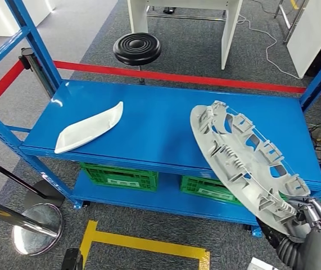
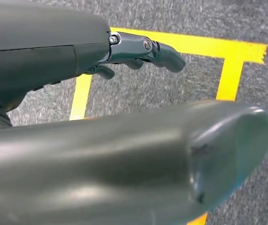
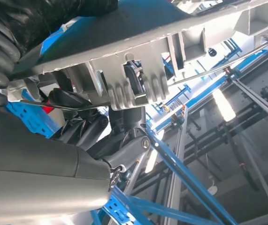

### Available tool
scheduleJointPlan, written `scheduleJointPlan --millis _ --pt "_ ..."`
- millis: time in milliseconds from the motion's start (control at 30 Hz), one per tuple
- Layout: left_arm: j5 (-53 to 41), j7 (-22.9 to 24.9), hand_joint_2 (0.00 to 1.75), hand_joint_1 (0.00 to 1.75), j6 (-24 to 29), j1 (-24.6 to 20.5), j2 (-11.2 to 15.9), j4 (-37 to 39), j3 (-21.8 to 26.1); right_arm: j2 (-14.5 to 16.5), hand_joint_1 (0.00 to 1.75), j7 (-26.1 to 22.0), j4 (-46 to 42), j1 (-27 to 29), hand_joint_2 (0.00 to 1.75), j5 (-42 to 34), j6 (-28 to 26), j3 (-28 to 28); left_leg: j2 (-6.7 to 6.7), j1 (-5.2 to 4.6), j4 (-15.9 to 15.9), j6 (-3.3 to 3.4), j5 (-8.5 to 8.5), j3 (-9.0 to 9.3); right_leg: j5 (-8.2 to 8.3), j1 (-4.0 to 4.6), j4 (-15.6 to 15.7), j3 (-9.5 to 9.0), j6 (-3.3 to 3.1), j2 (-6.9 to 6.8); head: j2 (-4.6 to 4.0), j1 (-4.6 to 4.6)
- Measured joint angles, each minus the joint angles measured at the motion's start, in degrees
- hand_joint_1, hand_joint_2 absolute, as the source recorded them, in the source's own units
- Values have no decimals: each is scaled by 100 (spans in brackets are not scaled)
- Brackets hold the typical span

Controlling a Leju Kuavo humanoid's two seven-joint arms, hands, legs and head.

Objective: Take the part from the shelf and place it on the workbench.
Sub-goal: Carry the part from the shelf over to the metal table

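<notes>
One round grey part point(image 1: 245, 163) is being gripped by the right hand point(image 1: 315, 216), tilted over the shelf point(image 1: 158, 126); the left hand point(image 2: 143, 49) is hanging empty, fingers extended. Carrying to the workbench is being called for next.

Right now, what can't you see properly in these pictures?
- Right hand: head view, partly cut off by the picture edge and hidden behind the grey round part it holds.
- Green crates: head view, tops hidden by the blue shelf.
- Left hand: left wrist view, thumb blocks much of it.
</notes>
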State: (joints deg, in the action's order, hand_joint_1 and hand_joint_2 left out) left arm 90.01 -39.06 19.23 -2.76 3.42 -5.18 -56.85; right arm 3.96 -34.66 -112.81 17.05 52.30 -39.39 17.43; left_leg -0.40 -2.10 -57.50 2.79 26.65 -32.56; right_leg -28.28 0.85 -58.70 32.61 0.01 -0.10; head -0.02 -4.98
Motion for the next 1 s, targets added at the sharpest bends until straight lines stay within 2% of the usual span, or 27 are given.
scheduleJointPlan --millis 67,167,200,233,267,300,333,367,400,467,500,533,600,767,833,900,1000 --pt "0 14 0 0 20 -1 4 3 -7 7 175 -13 7 -4 175 -9 0 1 7 64 61 4 -38 18 -188 -3 -252 125 62 9 0 17" --pt "1 16 0 0 63 3 16 6 -22 9 175 -27 14 -7 175 -16 0 1 13 132 75 -1 -48 12 -715 -99 -1293 603 204 10 0 32" --pt "1 16 0 0 71 6 16 7 -32 9 175 -28 17 -5 175 -13 0 2 14 155 74 -17 -45 11 -775 -139 -1529 712 247 8 0 30" --pt "0 16 0 0 73 8 14 7 -42 9 175 -29 21 -4 175 -9 0 2 14 186 71 -45 -41 12 -721 -177 -1560 726 292 5 0 31" --pt "0 16 0 0 74 9 12 7 -52 9 175 -29 23 -3 175 -5 0 3 9 224 68 -84 -34 20 -556 -214 -1346 618 337 3 0 32" --pt "0 16 0 0 74 10 10 7 -61 9 175 -29 25 -4 175 -1 0 3 2 268 63 -135 -23 33 -327 -257 -950 421 389 1 0 33" --pt "0 16 0 0 74 10 18 9 -67 9 175 -29 27 -7 175 2 0 3 -8 293 56 -195 -14 41 -170 -273 -536 208 442 11 0 43" --pt "0 16 0 0 75 8 29 14 -72 10 175 -33 27 -12 175 3 0 3 -18 311 43 -255 -7 41 -68 -280 -202 30 444 25 0 61" --pt "0 16 0 0 75 8 41 19 -75 13 175 -35 29 -14 175 4 0 3 -26 314 32 -309 -7 36 -37 -276 -13 -71 409 40 0 67" --pt "0 14 0 0 76 12 53 27 -78 21 175 -43 30 -12 175 8 0 4 -37 313 21 -379 -24 22 -58 -255 21 -95 260 60 0 65" --pt "0 11 0 0 73 16 54 28 -79 28 175 -44 31 -8 175 13 0 4 -38 317 26 -398 -19 26 -56 -255 11 -86 205 59 0 50" --pt "0 5 0 0 69 18 57 29 -79 37 175 -45 32 -8 175 16 0 4 -38 322 34 -406 -16 37 -58 -256 5 -84 177 58 0 49" --pt "1 -7 0 0 60 16 76 31 -79 54 175 -46 34 -10 175 21 0 4 -37 327 50 -379 -22 54 -59 -263 10 -86 156 56 0 45" --pt "0 -38 0 0 -40 14 109 33 -74 70 175 -71 35 -16 175 91 0 4 -36 322 83 -190 -96 62 -62 -235 8 -83 99 59 0 39" --pt "0 -64 0 0 -133 9 89 33 -59 69 175 -61 34 -42 175 182 0 7 -36 326 97 -141 -96 65 -65 -212 5 -79 75 57 0 41" --pt "0 -76 0 0 -148 1 55 33 -42 68 175 -18 33 -85 175 234 0 9 -35 329 102 -148 -96 64 -68 -200 2 -79 58 55 0 43" --pt "0 -87 0 0 -145 -14 20 33 -1 67 175 30 32 -135 175 263 0 15 -34 322 101 -211 -85 58 -69 -215 3 -80 65 46 0 43"
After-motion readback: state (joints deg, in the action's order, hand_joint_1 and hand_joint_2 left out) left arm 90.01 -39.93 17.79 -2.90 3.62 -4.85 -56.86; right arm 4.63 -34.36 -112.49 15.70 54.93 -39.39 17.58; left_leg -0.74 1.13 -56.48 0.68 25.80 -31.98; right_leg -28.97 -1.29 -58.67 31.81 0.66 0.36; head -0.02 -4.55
